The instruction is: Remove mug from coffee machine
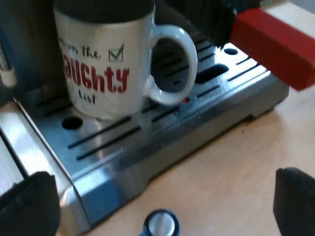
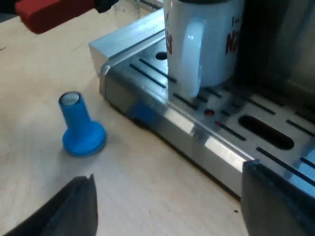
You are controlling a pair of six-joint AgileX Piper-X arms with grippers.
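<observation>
Pale wooden table [image 1: 231,167] carried everything, and on it stood the brushed-steel espresso machine [image 1: 113,182], showing the slotted drip tray at its front.

In the left wrist view, the white ceramic mug [image 1: 106,73], printed with red lettering and a small green tick, stood upright on that tray beneath the machine's dark front. Its loop handle was turned along the tray. Over the tray's other end jutted the dark holder handle with a blocky red end [image 1: 275,46], raised clear of the steel. The blue tamper with a silvery top [image 1: 160,223] stood on the table just beside the tray's front edge. The left hand [image 1: 162,196] hovered over the table before the tray. Its two black fingers [image 1: 29,206] were spread wide with nothing between them, well apart from the mug.

In the right wrist view, the mug stood on the tray with its handle toward the camera. The tamper stood upright on its broad base, near the tray's corner but not touching it. A clear measuring glass with printed marks [image 2: 127,11] stood beyond that corner, close to the red end. The right hand [image 2: 170,196] hung low at the tray's front edge with its fingers parted. One finger was over bare table and the other beside the steel, and they held nothing.
</observation>
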